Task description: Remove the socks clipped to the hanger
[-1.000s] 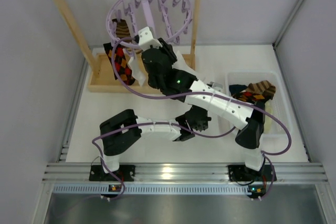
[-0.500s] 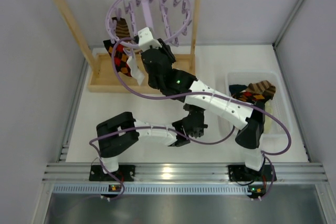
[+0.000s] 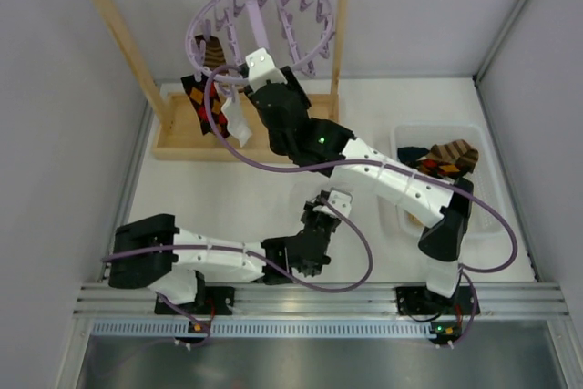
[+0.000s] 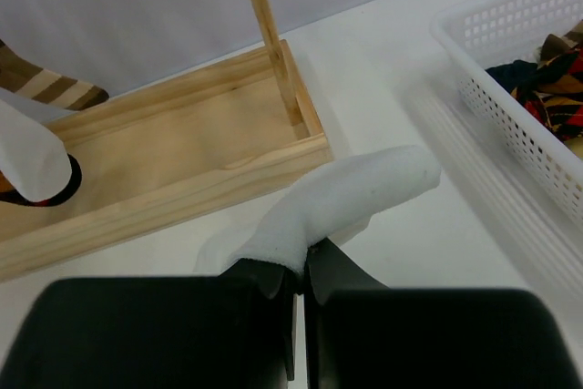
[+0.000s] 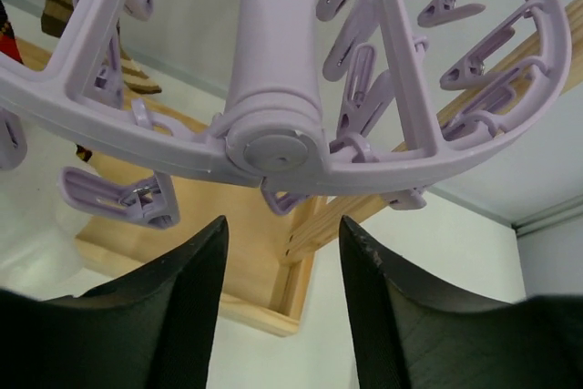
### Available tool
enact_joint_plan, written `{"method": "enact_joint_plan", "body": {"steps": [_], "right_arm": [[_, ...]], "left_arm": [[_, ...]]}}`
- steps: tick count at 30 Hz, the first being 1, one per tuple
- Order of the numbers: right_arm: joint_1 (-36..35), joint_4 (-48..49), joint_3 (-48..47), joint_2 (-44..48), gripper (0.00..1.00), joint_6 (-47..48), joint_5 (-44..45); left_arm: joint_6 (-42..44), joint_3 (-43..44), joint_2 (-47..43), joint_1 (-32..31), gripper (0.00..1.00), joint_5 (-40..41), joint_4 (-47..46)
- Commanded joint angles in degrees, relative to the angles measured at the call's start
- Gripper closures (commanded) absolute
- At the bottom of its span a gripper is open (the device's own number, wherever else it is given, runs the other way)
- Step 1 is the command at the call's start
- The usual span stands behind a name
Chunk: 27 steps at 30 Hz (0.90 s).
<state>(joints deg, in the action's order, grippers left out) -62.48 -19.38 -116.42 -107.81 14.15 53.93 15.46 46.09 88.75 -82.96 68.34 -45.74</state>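
The left gripper [image 4: 296, 266] has its jaws pressed together on one end of a white sock [image 4: 351, 196]. The free end of this sock extends from the fingertips toward 1 o'clock in the left wrist view. It lies over the bare table [image 3: 200, 193], between the base of the wooden rack [image 3: 118, 34] and the white plastic basket [image 4: 496, 6]. In the top view the basket sits at the table's 3 o'clock side and contains the binned socks [image 3: 442, 159], one argyle and one striped. The hanger [image 3: 261, 23] hangs by its hook from the rack's top bar at the table's 12 o'clock edge. Three socks are clipped along the ring's 8 o'clock sector. The brown-and-cream striped sock [image 3: 212, 50] is uppermost, and the black argyle sock [image 3: 202, 102] hangs below it. The clipped white sock [image 3: 235, 122] hangs just beside the argyle sock at its 3 o'clock side. In the left wrist view the clipped white sock overlaps the argyle sock at the 9 o'clock edge, above the rack base. The right gripper [image 5: 282, 222] is raised directly beneath the hanger's central hub. Its two dark fingers are spread apart and point upward. One empty clip peg [image 5: 282, 199] hangs just above the gap between them. The remaining pegs around the ring's 12 to 4 o'clock sector hang unloaded.
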Motion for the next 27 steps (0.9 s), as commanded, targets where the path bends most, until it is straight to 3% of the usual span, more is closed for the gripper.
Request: {"method": "enact_joint_plan", "body": {"steps": [1,5,12,18,22,27], "right_arm": [[0.87,-2.95,1.72,5.94,0.49,-4.57,-4.18],[0.78,-9.42,4.62,9.1,0.38,-8.08,-9.17],[0.69,-22.0,11.99,21.04,0.02,-17.57,-21.67],[1.39,-22.63,26.85,40.11,0.01,-23.98,-20.63],[1.48,-27.45,33.7,50.66,0.01,-28.29,-11.87],[1.57,-32.12,37.84,62.88,0.01,-34.0,-4.9]], "left_arm": [[-13.42,-4.15,-7.17,-1.24,1.0,-3.37,9.24],[-22.31,-8.72,-15.69,-1.33,1.0,-8.91,14.7],[-24.69,-11.99,-24.31,-1.5,1.0,-21.21,18.21],[-26.45,-7.07,-24.42,-1.42,1.0,-31.32,24.55],[-26.98,-2.94,-21.7,-1.42,1.0,-36.25,25.51],[-25.66,9.79,-13.71,-1.24,1.0,-38.97,28.15]]}}
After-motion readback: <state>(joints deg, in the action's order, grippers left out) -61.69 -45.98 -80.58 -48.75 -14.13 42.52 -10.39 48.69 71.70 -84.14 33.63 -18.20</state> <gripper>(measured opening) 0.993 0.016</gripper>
